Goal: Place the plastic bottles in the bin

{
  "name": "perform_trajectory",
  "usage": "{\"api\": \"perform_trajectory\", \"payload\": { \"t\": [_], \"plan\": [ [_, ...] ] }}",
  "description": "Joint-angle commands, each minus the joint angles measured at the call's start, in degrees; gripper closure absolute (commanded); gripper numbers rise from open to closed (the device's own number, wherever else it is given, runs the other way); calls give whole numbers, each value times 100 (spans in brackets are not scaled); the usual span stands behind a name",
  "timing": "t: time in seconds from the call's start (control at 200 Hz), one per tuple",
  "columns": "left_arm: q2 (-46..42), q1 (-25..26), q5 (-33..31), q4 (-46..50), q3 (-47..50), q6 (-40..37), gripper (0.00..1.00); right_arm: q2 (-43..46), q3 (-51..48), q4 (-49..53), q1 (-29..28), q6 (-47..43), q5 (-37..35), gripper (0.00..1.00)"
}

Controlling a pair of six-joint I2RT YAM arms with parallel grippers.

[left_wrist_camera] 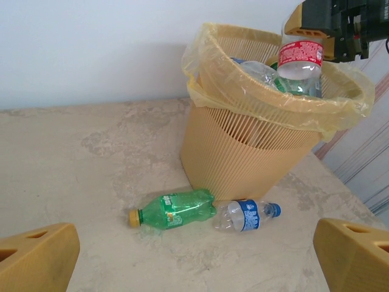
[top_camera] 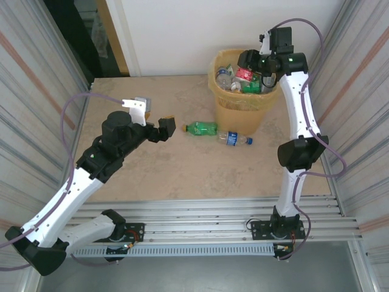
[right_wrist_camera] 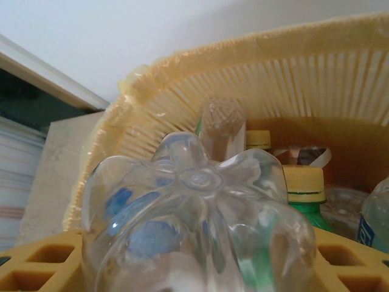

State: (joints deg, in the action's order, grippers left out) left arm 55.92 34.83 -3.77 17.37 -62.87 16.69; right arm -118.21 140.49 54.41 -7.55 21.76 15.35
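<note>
Hanging over the bin at the far right of the table, the right gripper is clamped on a clear red-labelled bottle. Its yellow pads press on either side of the bottle. The bottle sits just above the rim, over the heap of bottles already inside, though I cannot tell whether its lower end touches that heap. The orange-yellow liner is folded over the bin's rim.

The left gripper hovers over the left-middle of the table with its jaws spread wide and nothing between them. To its right, two bottles lie on their sides near the foot of the bin. They are a green bottle with a yellow cap and, just beside it on the right, a clear blue-labelled bottle with a blue cap. The two seem to be almost touching.
</note>
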Motion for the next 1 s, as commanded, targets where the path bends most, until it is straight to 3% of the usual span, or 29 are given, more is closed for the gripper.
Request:
{"api": "perform_trajectory", "payload": {
  "t": [0.0, 0.19, 0.491, 0.992],
  "plan": [
    [-8, -54, -109, -5, -7, -69, 1, -138, 224, 81, -75, -207, 185, 36],
    [93, -55, -69, -36, -60, -67, 1, -209, 269, -61, -174, -225, 339, 21],
    [254, -55, 11, -110, -107, -55, 1, -41, 269, -4, -183, -289, 254, 15],
    [317, -69, 89, -181, -67, 40, 1, 626, 36, 606, -542, -882, -1672, 15]
  ]
}}
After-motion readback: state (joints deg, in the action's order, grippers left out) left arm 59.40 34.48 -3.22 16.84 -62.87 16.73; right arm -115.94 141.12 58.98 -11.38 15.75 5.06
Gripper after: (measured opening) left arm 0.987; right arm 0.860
